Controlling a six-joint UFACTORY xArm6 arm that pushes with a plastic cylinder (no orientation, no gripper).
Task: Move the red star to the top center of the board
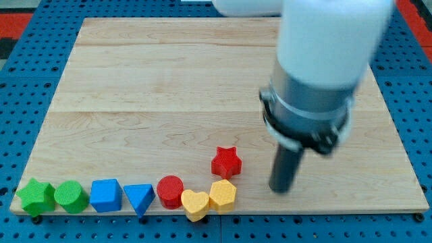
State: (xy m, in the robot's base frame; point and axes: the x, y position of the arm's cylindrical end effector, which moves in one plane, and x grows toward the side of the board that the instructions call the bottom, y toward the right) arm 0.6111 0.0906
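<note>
Camera view: near the board's bottom edge, our tip stands just right of the red star; we carry no pincer.

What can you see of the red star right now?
The red star is a small, chunky block, matte like plastic, lying flat on the wooden board near the view's bottom, right of centre. Its lower edge sits just above the yellow hexagon, close or touching; I cannot tell which. My tip stands to its right at the view, apart from it. It looks intact, far from the top centre.
</note>
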